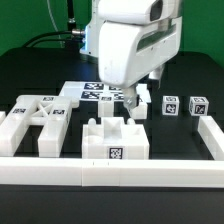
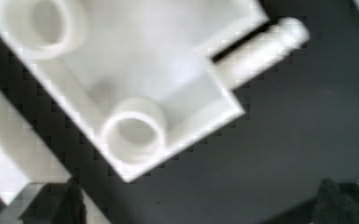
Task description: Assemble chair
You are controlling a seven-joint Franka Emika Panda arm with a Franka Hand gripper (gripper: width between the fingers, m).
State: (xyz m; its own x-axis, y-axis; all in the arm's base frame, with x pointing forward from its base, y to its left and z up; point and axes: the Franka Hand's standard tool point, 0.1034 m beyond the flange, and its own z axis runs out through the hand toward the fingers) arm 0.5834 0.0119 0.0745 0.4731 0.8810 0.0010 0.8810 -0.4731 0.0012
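Observation:
In the exterior view several white tagged chair pieces lie on the black table. One frame piece is at the exterior view's left, a blocky notched piece (image 1: 112, 140) is at the front centre, and two small cubes (image 1: 170, 107) (image 1: 198, 107) are at the right. My gripper (image 1: 137, 98) hangs low beside a small white post (image 1: 144, 105) behind the notched piece. The wrist view shows a flat white piece (image 2: 140, 75) with two round sockets and a round peg (image 2: 265, 48) at its side. My gripper (image 2: 194, 205) is open and empty, and its dark fingertips (image 2: 41, 205) are apart from the piece.
The marker board (image 1: 98, 92) lies behind the gripper, partly hidden by the arm. Long white border rails run along the front (image 1: 110, 172) and the exterior view's right (image 1: 211, 140). Black cables lie at the back left.

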